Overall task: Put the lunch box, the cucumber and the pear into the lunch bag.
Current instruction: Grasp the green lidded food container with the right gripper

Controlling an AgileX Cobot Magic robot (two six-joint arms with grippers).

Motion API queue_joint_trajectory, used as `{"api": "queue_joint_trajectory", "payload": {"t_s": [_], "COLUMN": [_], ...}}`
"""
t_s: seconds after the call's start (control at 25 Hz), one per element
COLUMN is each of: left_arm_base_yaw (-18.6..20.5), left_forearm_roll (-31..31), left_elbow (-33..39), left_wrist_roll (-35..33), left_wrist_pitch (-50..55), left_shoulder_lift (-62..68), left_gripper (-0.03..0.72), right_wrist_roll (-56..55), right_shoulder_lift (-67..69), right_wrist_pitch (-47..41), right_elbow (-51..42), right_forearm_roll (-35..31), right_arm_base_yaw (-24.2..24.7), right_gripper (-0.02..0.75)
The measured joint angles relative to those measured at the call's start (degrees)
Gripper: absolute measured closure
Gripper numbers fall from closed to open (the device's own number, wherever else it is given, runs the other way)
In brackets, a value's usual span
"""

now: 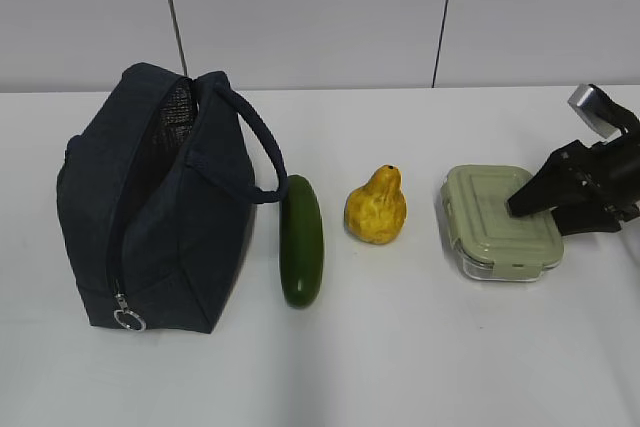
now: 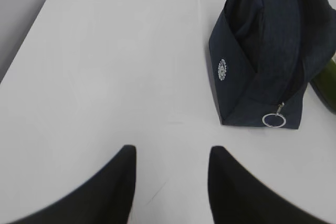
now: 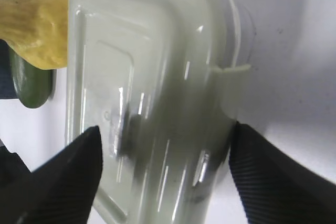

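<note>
The lunch box [image 1: 495, 222], clear with a pale green clip lid, sits on the white table at the right. My right gripper [image 1: 535, 209] is open at its right end; in the right wrist view its jaws [image 3: 165, 135] stand on either side of the blurred lunch box [image 3: 152, 77]. The yellow pear [image 1: 376, 207] stands left of the box, with the dark green cucumber [image 1: 301, 242] lying beside it. At the left is the navy lunch bag [image 1: 150, 207], its zipper undone. My left gripper [image 2: 170, 153] is open over bare table, with the lunch bag [image 2: 262, 51] to its far right.
A silver ring pull [image 1: 128, 320] hangs at the bag's near end. One bag handle [image 1: 262, 147] loops out toward the cucumber. White wall panels [image 1: 320, 7] rise behind the table. Bare tabletop [image 2: 105, 77] lies left of the bag.
</note>
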State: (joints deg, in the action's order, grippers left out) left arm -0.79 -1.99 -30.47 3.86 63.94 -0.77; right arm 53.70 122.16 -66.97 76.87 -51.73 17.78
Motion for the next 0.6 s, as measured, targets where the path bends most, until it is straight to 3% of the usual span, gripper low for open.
{"api": "queue_joint_trajectory", "payload": {"t_s": [0.16, 0.4, 0.6], "left_arm_base_yaw": [0.0, 0.0, 0.0], "left_forearm_roll": [0.0, 0.0, 0.0], "left_elbow": [0.0, 0.0, 0.0], "left_wrist_roll": [0.0, 0.0, 0.0], "left_wrist_pitch": [0.0, 0.0, 0.0], "left_shoulder_lift": [0.0, 0.0, 0.0], "left_gripper": [0.412, 0.412, 0.412], "right_wrist_roll": [0.0, 0.0, 0.0], "right_shoulder_lift": [0.0, 0.0, 0.0], "right_wrist_pitch": [0.0, -0.6, -0.9], "right_elbow": [0.0, 0.0, 0.0], "right_forearm_roll": [0.3, 0.2, 0.1], "right_arm_base_yaw": [0.0, 0.0, -0.1], "right_gripper": [0.181, 0.311, 0.334]}}
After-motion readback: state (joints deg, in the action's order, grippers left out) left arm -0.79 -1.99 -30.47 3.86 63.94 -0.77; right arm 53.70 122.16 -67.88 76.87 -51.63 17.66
